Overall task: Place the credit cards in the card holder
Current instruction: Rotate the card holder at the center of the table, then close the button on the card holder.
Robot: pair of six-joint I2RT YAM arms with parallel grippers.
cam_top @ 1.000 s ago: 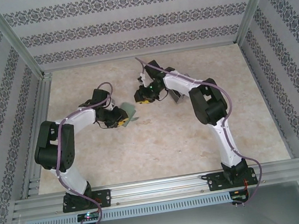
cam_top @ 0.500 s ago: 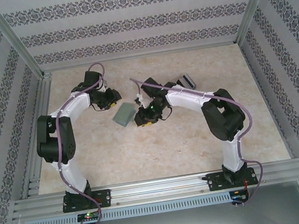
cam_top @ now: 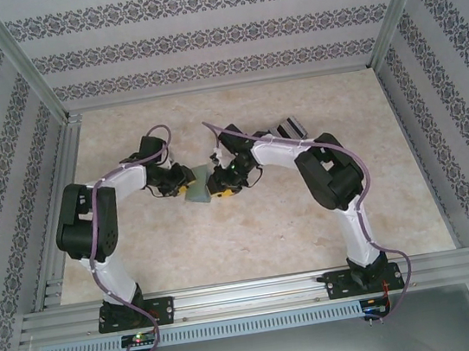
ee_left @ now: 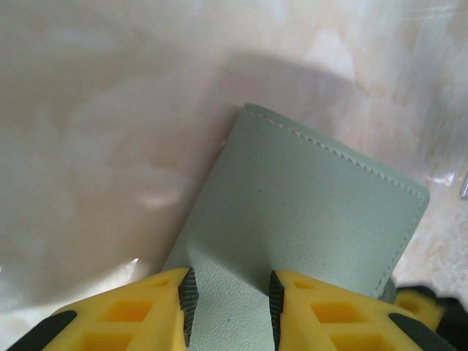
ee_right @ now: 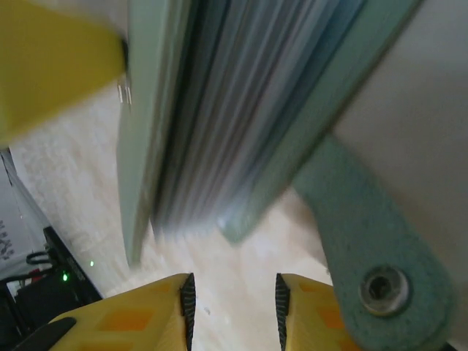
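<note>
At the bottom of my left wrist view the left gripper is part-open over the near end of the holder, which sits mid-frame in the top view, between both grippers. The right gripper stands part-open and empty, just short of the holder's gaping edge. I'd close the left grip firmly, slide one right finger into that gap and spread the cover, sparing the snap tab; the cards lie beyond, up right of centre, well apart.
</note>
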